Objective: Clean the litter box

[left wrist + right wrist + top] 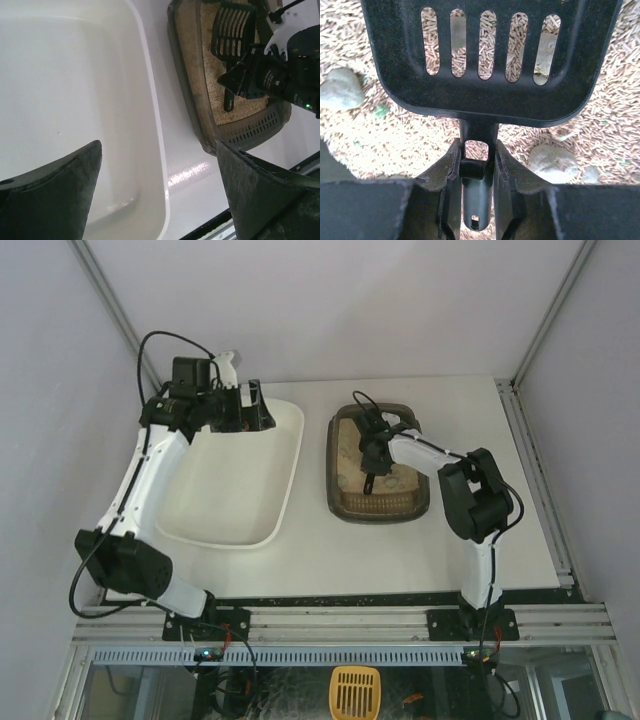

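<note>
White table (400,550) bearing litter box (333,460) and tray (230,485), right gripper (477,165) clamping scoop (480,90) handle, left gripper (159,150) gaping over tray.

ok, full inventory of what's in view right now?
litter box: one, dark grey-brown, on the table right of centre, beige pellet litter inside
clumps: several, grey, on the litter
scoop: one, black, slotted, over the litter
tray: one, glossy white, left of the litter box
slotted item: one, yellow, below the table's near edge
table: one, white
left gripper: open, over the tray's far edge
right gripper: shut on the scoop handle
</note>
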Tool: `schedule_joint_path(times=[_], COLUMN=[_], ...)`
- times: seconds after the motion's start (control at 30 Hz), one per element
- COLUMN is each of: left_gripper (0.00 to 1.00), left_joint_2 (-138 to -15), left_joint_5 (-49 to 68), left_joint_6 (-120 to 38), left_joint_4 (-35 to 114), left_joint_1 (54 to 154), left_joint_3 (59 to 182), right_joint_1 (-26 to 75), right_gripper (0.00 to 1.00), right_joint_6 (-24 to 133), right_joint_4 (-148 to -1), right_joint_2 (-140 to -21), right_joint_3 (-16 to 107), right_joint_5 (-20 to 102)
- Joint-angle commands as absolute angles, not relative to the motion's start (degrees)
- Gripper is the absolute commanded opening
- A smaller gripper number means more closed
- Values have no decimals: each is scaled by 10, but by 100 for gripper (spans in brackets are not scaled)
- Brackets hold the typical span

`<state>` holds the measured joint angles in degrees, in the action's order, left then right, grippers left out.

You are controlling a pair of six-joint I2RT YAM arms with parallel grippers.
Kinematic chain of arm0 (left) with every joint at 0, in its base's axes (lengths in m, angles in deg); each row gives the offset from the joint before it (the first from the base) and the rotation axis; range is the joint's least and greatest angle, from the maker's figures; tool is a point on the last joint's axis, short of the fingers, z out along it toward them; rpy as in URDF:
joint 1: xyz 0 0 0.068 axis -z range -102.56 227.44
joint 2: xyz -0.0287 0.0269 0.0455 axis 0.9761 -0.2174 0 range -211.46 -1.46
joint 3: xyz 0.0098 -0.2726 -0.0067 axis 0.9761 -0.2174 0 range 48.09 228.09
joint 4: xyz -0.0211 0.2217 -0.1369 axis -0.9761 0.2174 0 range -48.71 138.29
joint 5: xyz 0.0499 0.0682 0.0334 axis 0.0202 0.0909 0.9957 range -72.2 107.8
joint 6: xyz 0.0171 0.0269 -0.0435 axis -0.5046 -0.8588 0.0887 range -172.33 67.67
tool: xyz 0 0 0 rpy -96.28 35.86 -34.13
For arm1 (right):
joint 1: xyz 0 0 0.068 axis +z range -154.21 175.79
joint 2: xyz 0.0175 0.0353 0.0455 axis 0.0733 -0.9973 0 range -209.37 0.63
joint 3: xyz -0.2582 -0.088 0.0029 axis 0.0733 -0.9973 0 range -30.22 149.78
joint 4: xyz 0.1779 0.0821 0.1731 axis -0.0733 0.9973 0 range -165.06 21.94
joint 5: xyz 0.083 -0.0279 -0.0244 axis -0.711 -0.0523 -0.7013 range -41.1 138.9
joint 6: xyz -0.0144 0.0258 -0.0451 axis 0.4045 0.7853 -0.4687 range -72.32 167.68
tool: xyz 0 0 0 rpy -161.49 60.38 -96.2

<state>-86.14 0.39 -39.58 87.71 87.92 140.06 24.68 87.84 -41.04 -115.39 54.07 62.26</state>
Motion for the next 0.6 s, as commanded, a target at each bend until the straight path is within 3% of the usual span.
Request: schedule_joint_path(times=[0.0,0.3,0.57], left_gripper=[100,100,100], left_joint_2=[-924,-1043,-1065], left_joint_5=[-74,-150,-244], left_joint_6=[-456,-470,-414], left_joint_4=[923,932,771], left_joint_1=[897,924,959], left_joint_3=[1484,1610,1574], right_joint_1=[248,257,277], right_gripper=[0,0,0], right_joint_6=[816,740,730], right_joint_4=[-387,-328,-317], right_joint_2=[-1091,-1043,-986], right_joint_3=[583,610,585], right_joint_5=[620,591,523])
